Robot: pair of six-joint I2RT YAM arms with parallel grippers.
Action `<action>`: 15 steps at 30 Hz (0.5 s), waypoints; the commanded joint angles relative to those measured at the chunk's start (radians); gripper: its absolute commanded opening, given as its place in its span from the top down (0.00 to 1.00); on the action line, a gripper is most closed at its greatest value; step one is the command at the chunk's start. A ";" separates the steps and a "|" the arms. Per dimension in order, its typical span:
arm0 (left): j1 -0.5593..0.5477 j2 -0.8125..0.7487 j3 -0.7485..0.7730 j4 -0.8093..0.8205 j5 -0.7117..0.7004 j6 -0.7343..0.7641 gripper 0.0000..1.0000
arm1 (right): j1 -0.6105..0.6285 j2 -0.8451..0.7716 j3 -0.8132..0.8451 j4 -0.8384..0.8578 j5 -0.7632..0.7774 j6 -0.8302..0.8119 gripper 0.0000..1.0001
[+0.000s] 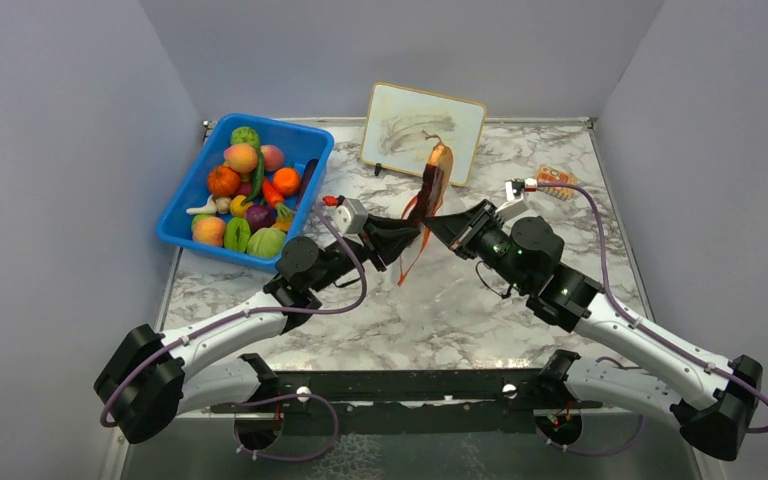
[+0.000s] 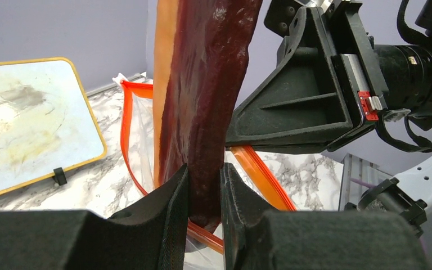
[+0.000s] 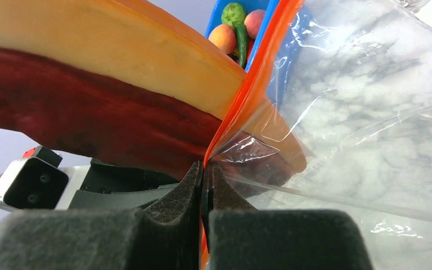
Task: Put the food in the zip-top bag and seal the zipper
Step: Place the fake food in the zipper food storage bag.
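The meat slice (image 1: 432, 185) stands upright above the counter's (image 1: 440, 310) middle, lower end between my left jaws. One corner is inside the zip-top bag (image 3: 360, 112), whose zipper (image 3: 259, 73) sits in my right jaws. Bin (image 1: 210, 254) of toy food (image 1: 245, 190) far left; board (image 1: 424, 125) behind.

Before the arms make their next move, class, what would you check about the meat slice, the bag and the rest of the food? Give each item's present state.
1. Left gripper clamped on the meat slice: ok.
2. Right gripper pinching the zipper: ok.
3. Zip-top bag mouth open: ok.
4. Meat slice fully inside the bag: not ok; only one end is in.
5. Other food bagged: not ok; it lies in the blue bin.
6. Zipper sealed: not ok.
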 commanded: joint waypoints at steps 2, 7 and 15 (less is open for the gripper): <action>-0.004 -0.030 0.016 0.035 0.071 -0.048 0.85 | 0.005 -0.012 0.036 0.034 -0.038 -0.042 0.99; -0.004 -0.052 0.016 -0.010 0.088 -0.052 0.61 | 0.005 -0.012 0.034 0.055 -0.070 -0.096 0.99; -0.004 -0.089 0.019 -0.063 0.109 -0.048 0.48 | 0.005 -0.004 0.040 0.068 -0.101 -0.131 0.99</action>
